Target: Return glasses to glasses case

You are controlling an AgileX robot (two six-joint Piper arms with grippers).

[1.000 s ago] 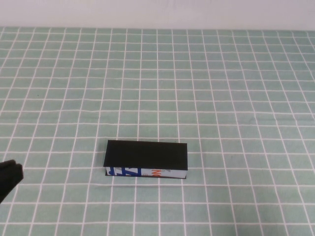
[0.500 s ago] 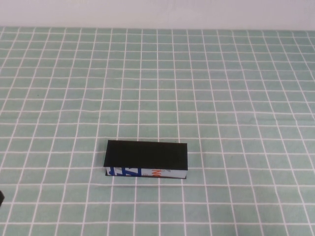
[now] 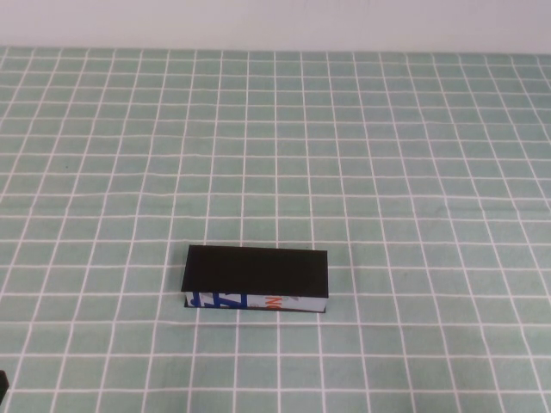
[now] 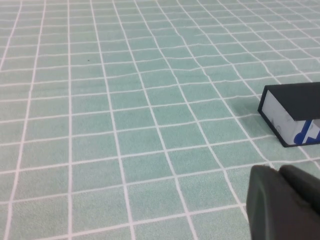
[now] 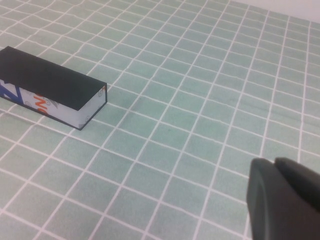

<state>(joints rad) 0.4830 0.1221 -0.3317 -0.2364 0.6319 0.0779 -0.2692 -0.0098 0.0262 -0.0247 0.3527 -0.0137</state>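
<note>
The glasses case (image 3: 256, 277) is a black box lying on the green checked cloth, lid down flat, its white front edge with blue and orange print facing me. It also shows in the left wrist view (image 4: 295, 112) and the right wrist view (image 5: 50, 85). The glasses are not in view. My left gripper (image 4: 277, 171) is shut and empty, low over the cloth to the left of the case; only a black sliver of it shows at the high view's bottom left corner (image 3: 3, 383). My right gripper (image 5: 274, 163) is shut and empty, over the cloth to the right of the case.
The green checked tablecloth (image 3: 387, 155) covers the whole table up to a pale wall (image 3: 275, 21) at the back. Nothing else stands on it.
My left gripper has drawn back towards the near left corner and almost left the high view. The case has not moved.
</note>
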